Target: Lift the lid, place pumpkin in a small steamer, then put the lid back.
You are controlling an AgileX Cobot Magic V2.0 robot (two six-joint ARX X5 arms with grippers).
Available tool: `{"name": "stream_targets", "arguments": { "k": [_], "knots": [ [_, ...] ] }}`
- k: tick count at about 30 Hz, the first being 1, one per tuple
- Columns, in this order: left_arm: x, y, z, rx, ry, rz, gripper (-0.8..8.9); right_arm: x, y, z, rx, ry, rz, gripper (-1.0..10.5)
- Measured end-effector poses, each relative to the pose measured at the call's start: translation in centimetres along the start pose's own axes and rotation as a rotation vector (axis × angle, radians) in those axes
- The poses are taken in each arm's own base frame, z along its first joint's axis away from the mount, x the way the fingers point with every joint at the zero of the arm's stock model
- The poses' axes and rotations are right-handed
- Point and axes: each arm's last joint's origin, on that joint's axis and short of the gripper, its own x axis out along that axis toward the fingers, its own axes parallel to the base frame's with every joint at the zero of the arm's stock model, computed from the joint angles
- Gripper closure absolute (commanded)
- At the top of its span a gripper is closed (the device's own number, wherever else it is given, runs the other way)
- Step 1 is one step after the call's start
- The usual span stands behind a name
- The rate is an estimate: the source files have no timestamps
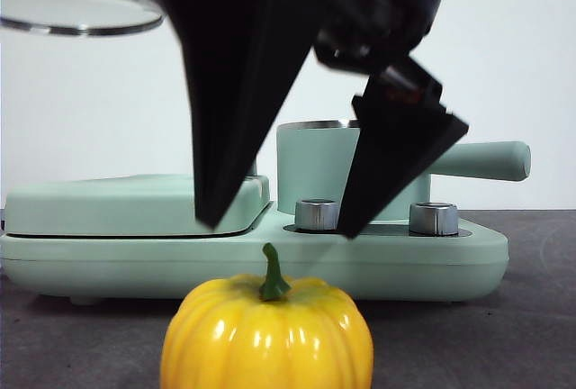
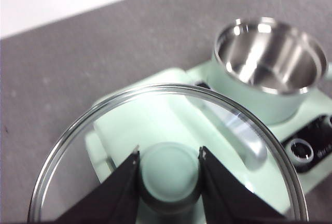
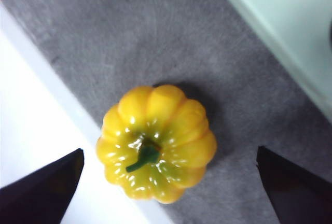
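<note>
Your left tool (image 2: 168, 154) is clamped on the mint-green knob (image 2: 169, 168) of the lid (image 2: 104, 115), one jaw on each side of it. The front view shows that lid (image 1: 81, 2) held high in the air, well above the flat griddle cover (image 1: 126, 204) of the cooker base (image 1: 270, 267).

Your right tool (image 1: 274, 227) hangs spread wide above the pumpkin (image 1: 267, 335), not touching it. In the right wrist view the two jaws stand well apart on either side of the pumpkin (image 3: 156, 143), with a clear gap (image 3: 129, 37) between each jaw and the fruit.

The pumpkin sits upright on the worktop just in front of the cooker base, green stem (image 1: 272, 276) up. The right wrist view alone shows that it lies at the worktop's edge, against a white strip.

The small steamer (image 1: 324, 168) stands uncovered on the cooker base, behind the pumpkin, long handle (image 1: 481, 161) pointing away from the griddle cover. Only the left wrist view looks into it: the steel bowl (image 2: 270, 53) holds nothing. Two metal dials (image 1: 317, 214) sit on the base in front of the steamer; the front view shows both, the left wrist view just one (image 2: 302, 150).
</note>
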Motion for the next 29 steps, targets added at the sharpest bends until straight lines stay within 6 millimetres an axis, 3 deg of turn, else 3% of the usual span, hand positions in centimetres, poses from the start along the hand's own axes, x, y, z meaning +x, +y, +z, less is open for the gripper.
{"name": "stream_targets", "arguments": {
  "k": [4, 15, 19, 21, 25, 29],
  "knots": [
    [-0.3, -0.4, -0.8, -0.001, 0.002, -0.012, 8.07, 1.2, 0.4, 0.1, -0.012, 0.025, -0.001, 3.3],
    [-0.6, -0.6, -0.7, 0.004, -0.019, -0.013, 8.07, 4.9, 0.2, 0.6, -0.007, 0.098, -0.019, 3.4],
    [-0.6, -0.5, -0.7, 0.003, -0.02, -0.013, 8.07, 5.6, 0.1, 0.5, -0.004, 0.12, -0.024, 5.8],
    [-0.6, -0.6, -0.7, 0.003, -0.02, -0.013, 8.07, 5.5, 0.1, 0.5, -0.002, 0.126, -0.018, 6.1],
    [-0.6, -0.6, -0.7, 0.003, -0.02, -0.013, 8.07, 2.3, -0.2, 2.4, 0.016, 0.151, -0.019, 6.1],
    [-0.6, -0.6, -0.7, 0.003, -0.02, -0.013, 8.07, -4.6, -2.7, 6.8, 0.086, 0.057, -0.045, 6.1]
  ]
}}
